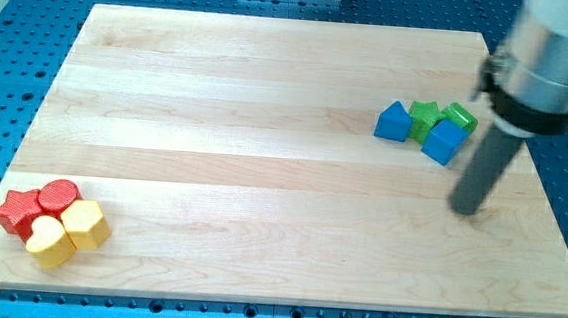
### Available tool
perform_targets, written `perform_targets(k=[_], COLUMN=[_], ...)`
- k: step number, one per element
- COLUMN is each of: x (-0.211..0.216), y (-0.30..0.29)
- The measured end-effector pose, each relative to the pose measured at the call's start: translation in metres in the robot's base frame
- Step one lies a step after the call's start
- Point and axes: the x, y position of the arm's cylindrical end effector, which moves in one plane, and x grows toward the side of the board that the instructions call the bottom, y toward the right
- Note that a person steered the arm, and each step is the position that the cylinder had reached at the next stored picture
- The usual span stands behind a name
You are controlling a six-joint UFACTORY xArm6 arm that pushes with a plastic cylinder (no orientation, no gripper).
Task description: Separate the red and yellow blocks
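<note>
At the view's bottom left a red star block (pixel 16 212) and a red round block (pixel 59 195) sit bunched against a yellow heart block (pixel 50 242) and a yellow hexagonal block (pixel 86 224); all touch each other. My tip (pixel 468 207) rests on the board at the view's right, far from this cluster and just below the blue and green group.
Near the view's upper right lie a blue triangular block (pixel 393 122), a blue cube (pixel 444 143), a green star block (pixel 424 116) and a green block (pixel 459 117), clustered together. The wooden board (pixel 263 178) lies on a blue perforated table.
</note>
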Motion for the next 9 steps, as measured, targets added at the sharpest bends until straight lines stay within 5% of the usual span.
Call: perform_targets(k=[1,4,6,9], x=[-0.009,-0.058,0.108,0.099], y=[0.027,-0.012,-0.276,-0.418])
